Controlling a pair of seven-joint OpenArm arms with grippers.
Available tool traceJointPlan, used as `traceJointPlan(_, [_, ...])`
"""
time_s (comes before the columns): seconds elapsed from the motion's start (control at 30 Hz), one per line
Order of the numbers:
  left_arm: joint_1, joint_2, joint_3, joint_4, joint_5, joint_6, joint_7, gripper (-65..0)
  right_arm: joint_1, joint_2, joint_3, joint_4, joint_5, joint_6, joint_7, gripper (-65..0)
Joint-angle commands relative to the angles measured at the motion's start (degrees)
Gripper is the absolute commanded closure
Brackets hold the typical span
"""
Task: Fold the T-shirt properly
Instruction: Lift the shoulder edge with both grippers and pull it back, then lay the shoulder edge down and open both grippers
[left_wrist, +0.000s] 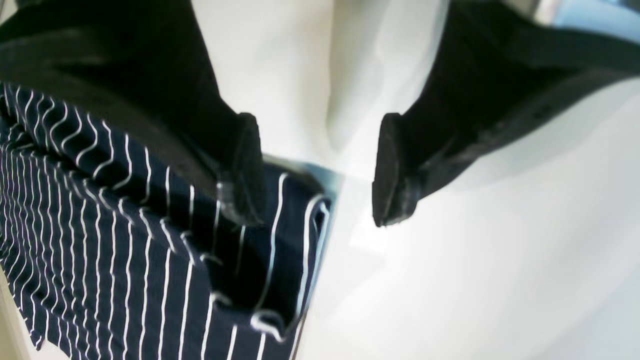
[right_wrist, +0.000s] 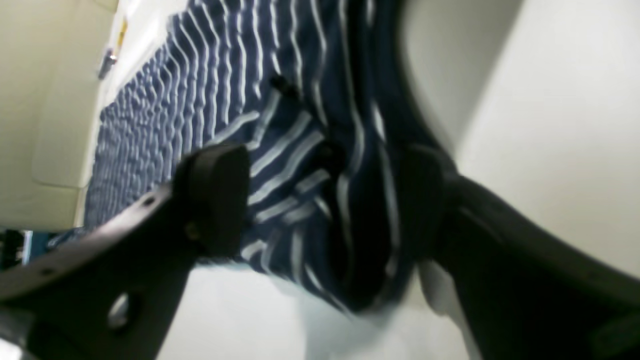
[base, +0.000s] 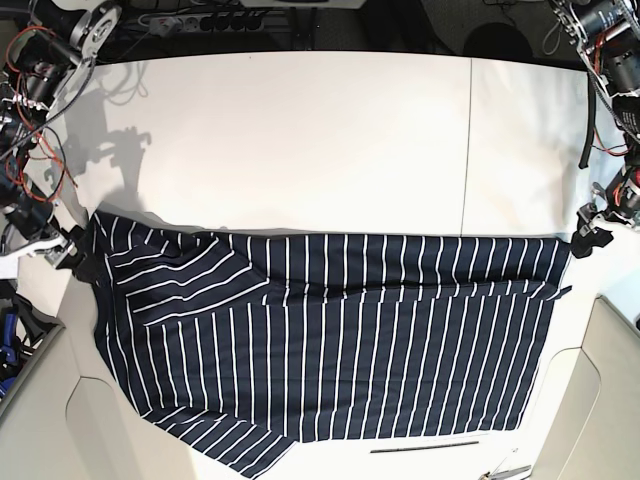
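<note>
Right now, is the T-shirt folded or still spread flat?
Partly folded: the T-shirt has its far edge doubled over into a band lying across the white table.

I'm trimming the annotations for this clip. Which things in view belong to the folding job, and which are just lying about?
Belongs to the job:
- T-shirt
- left gripper, open at a corner
- right gripper, open at the other end

Lying about:
- thin dark rod at the table edge
- black hose

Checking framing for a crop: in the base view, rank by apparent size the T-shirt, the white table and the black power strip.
1. White table
2. T-shirt, clearly smaller
3. Power strip, far smaller
</note>
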Motion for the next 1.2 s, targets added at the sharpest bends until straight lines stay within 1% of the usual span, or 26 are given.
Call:
traceJointPlan(0.0, [-0.94, -0.55, -0.07, 0.68, -1.03, -0.39, -1.29, -37.4, 0.0, 1.09, 0.15, 1.01, 0.9, 0.07, 1.9, -45.3])
traceJointPlan(0.13, [-0.94, 1.62, -0.04, 0.68, -0.81, -0.39, -2.6, -37.4, -2.51, 0.94, 0.17, 0.9, -0.15, -0.83, 4.39, -45.3])
traceJointPlan(0.27, [-0.96, 3.43, 0.07, 0.68, 1.79, -0.2, -4.74, -37.4, -3.58, 0.76, 0.07, 0.42, -0.17, -0.83, 4.59, -45.3])
traceJointPlan(0.33, [-0.96, 4.15, 0.37, 0.66, 2.03, 0.28, -5.55, -37.4, -3.54, 0.63, -0.42, -0.35, 0.07, -0.81, 4.63, -45.3])
traceJointPlan(0.43, [-0.98, 4.59, 2.86, 0.66, 2.05, 0.5, -5.81, -37.4, -3.48, 0.63, -2.43, -2.78, 1.11, -0.79, 5.11, -45.3])
traceJointPlan(0.5, [-0.98, 4.59, 5.27, 0.66, 3.15, 0.59, -6.99, -37.4, -3.26, 0.59, -4.02, -5.14, 1.09, -0.66, 5.84, -45.3])
traceJointPlan(0.53, [-1.11, 4.61, 6.36, 0.66, 4.15, 1.22, -7.78, -37.4, -3.26, 0.44, -4.7, -6.12, 1.11, -0.17, 6.64, -45.3])
traceJointPlan(0.63, [-1.4, 4.59, 8.48, 0.66, 6.54, 3.54, -9.49, -37.4, -3.26, -0.85, -5.7, -7.19, 1.07, 0.44, 7.96, -45.3])
traceJointPlan(0.77, [-1.42, 4.59, 8.92, 0.66, 6.67, 3.91, -9.46, -36.7, -3.23, -2.58, -5.7, -7.17, 1.11, 0.46, 7.78, -44.8])
traceJointPlan(0.8, [-1.42, 4.59, 8.92, 0.66, 6.8, 3.91, -9.44, -34.3, -3.23, -2.84, -5.68, -7.15, 1.11, 0.46, 7.78, -42.7])
traceJointPlan(0.83, [-1.44, 4.59, 8.92, 0.66, 7.06, 3.91, -9.46, -30.3, -3.21, -2.99, -5.7, -7.1, 1.14, 0.48, 7.78, -38.8])
traceJointPlan(0.87, [-1.44, 4.59, 8.92, 0.66, 7.43, 3.89, -9.68, -24.8, -3.19, -3.1, -5.7, -7.06, 1.14, 0.48, 7.78, -33.1])
traceJointPlan(0.97, [-1.44, 4.57, 8.92, 0.66, 8.87, 3.1, -9.9, -7.1, -3.19, -3.13, -5.68, -6.93, 1.11, 0.48, 7.8, -12.5])
traceJointPlan(1.0, [-1.44, 4.55, 8.9, 0.66, 9.29, 2.38, -9.9, -2.5, -3.19, -3.13, -5.68, -6.73, 1.11, 0.46, 7.8, -6.9])
traceJointPlan(1.03, [-1.44, 4.48, 8.9, 0.68, 9.31, 1.62, -9.9, 0.0, -3.21, -3.15, -5.68, -6.38, 1.11, 0.5, 7.78, -1.7])
traceJointPlan(1.07, [-1.44, 4.28, 8.9, 0.68, 9.16, 0.5, -9.9, 0.0, -3.23, -3.15, -5.68, -5.88, 1.11, 0.96, 7.74, 0.0])
traceJointPlan(1.13, [-1.64, 3.85, 8.9, 0.87, 8.68, -1.9, -9.86, 0.0, -3.26, -3.13, -5.62, -4.24, 1.11, 1.36, 6.82, 0.0])
traceJointPlan(1.17, [-1.73, 3.61, 8.9, 1.36, 8.5, -2.21, -9.81, 0.0, -3.23, -3.15, -5.42, -3.15, 1.29, 1.33, 6.05, 0.0])
